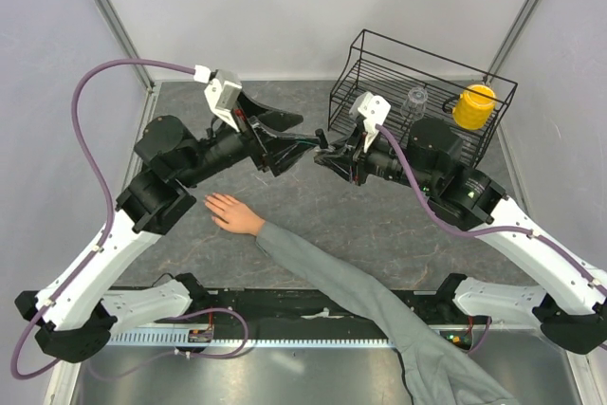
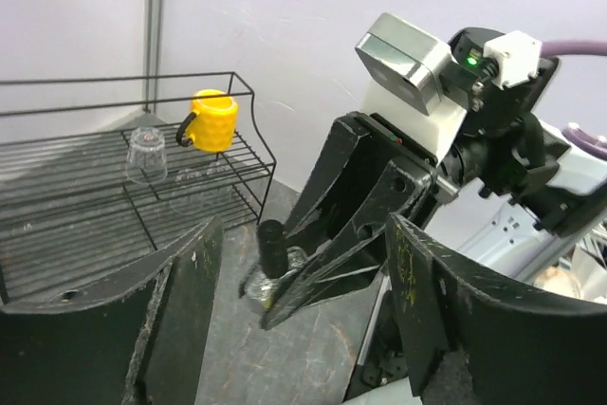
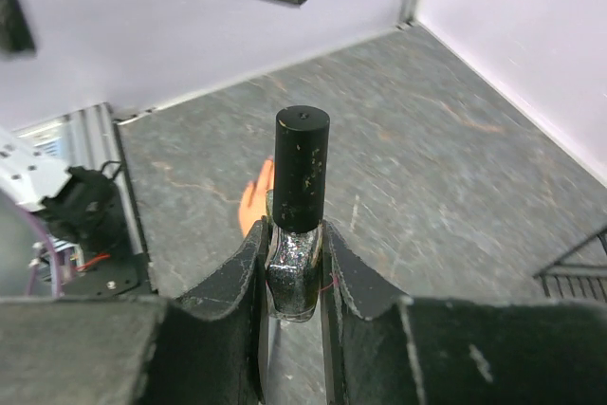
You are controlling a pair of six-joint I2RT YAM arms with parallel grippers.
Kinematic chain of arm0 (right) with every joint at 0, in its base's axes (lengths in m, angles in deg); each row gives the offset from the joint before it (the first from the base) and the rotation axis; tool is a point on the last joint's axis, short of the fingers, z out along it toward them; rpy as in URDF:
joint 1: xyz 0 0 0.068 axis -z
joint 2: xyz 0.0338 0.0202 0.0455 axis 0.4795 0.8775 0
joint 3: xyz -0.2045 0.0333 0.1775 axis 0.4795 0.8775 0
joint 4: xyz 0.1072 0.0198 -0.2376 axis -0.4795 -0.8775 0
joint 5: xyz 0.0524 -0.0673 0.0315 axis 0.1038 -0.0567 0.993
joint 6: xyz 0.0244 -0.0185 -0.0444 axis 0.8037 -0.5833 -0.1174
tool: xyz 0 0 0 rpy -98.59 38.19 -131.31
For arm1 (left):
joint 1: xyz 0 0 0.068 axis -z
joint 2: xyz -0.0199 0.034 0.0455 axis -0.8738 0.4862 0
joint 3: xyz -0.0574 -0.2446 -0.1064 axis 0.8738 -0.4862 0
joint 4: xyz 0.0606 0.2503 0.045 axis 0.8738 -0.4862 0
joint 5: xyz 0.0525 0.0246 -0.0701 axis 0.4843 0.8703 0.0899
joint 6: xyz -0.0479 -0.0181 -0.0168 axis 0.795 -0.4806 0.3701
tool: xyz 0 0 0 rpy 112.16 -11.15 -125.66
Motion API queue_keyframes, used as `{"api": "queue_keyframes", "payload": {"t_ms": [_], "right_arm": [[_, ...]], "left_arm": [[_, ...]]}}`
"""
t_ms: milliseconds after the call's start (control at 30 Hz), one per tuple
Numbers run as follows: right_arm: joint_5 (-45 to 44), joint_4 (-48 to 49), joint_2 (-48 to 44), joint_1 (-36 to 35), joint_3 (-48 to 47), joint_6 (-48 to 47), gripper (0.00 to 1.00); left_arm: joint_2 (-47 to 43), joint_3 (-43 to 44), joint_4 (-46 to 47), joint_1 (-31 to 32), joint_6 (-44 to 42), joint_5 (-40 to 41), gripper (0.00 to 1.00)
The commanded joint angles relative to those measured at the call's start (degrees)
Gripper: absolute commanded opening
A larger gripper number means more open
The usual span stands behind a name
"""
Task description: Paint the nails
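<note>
A bare light-skinned hand (image 1: 230, 212) with a long grey sleeve (image 1: 351, 291) lies palm down on the table, fingers pointing left. Its nails are too small to make out. My right gripper (image 3: 294, 234) is shut on a small dark glittery bottle (image 3: 292, 277) with a tall black cap (image 3: 302, 170), held upright above the table. The hand shows behind the bottle in the right wrist view (image 3: 254, 198). My left gripper (image 2: 303, 329) is open and empty, facing the bottle (image 2: 273, 251) a short way from it. Both grippers (image 1: 294, 144) (image 1: 325, 160) hover beyond the hand.
A black wire rack (image 1: 408, 68) stands at the back right with a yellow cup (image 1: 473, 106) and a clear glass (image 1: 415, 101) on it. Grey walls close in the left, right and back. The sleeve crosses the near middle of the table.
</note>
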Motion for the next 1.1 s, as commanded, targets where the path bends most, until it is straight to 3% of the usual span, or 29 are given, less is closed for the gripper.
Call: {"api": "queue_keyframes", "payload": {"t_ms": [0,133,333,433,533,567,600,667,700,733,767,800,833,900,933,1033,1067], "right_arm": [[-5.4,0.9,-0.3,-0.2,-2.8,-0.8,0.0],[-5.9,0.9,-0.8,-0.2,-2.9,-0.9,0.0],[-5.8,1.2,-1.0,-0.2,-2.9,-0.6,0.0],[-5.7,1.7,-1.0,-0.1,-2.9,-0.3,0.0],[-4.8,2.1,-1.4,-0.3,-2.8,-0.3,0.0],[-4.4,2.2,-1.5,-0.2,-2.8,1.3,0.0],[-3.1,2.2,-1.8,-0.2,-2.5,1.5,0.0],[-1.4,2.4,-2.5,-0.2,-2.0,1.4,0.0],[2.2,2.6,-3.1,-0.2,-1.1,1.3,0.0],[5.3,3.7,-3.5,-0.2,-0.6,0.8,0.0],[10.7,4.6,-3.9,-0.1,0.2,0.2,0.0],[22.8,5.8,-4.6,-0.1,2.1,0.3,0.0],[30.7,10.1,-4.8,0.1,3.3,0.6,0.0],[41.3,17.4,-3.5,0.7,6.2,6.5,0.0],[48.9,24.9,-2.6,0.9,6.5,14.0,0.0],[52.2,30.1,-0.6,1.7,7.0,19.2,0.0],[50.8,30.0,-0.8,2.3,7.8,18.9,0.0]], "left_arm": [[1.5,-1.1,0.4,4.1,0.3,13.3,0.72],[2.9,-1.3,0.8,4.8,1.7,16.1,0.69],[4.8,-2.1,3.0,5.3,3.7,14.2,0.68],[5.8,-1.8,3.9,5.4,4.1,10.9,0.62],[6.4,-2.0,4.4,5.4,4.5,7.1,0.39],[6.4,-2.1,4.7,5.3,4.1,5.5,0.17],[6.3,-2.2,5.4,5.3,3.7,3.9,0.06],[5.7,-3.0,6.7,3.9,2.6,-5.2,0.02],[6.0,-3.4,13.2,2.6,3.3,-11.9,0.02],[6.7,-4.1,18.8,-1.0,7.9,-31.4,0.02],[9.4,-4.4,25.1,-2.4,12.2,-40.1,0.02],[10.8,-5.2,32.5,-3.3,18.2,-46.6,0.02],[12.5,-7.1,53.8,-4.0,32.6,-55.9,0.02],[17.4,-8.1,74.1,-4.7,47.1,-60.9,0.02],[18.8,-7.7,85.1,-5.8,57.2,-63.1,0.02],[22.3,-6.6,89.8,-9.8,63.5,-65.6,0.02],[22.5,-6.8,84.7,-11.3,62.0,-65.5,0.02]]}}
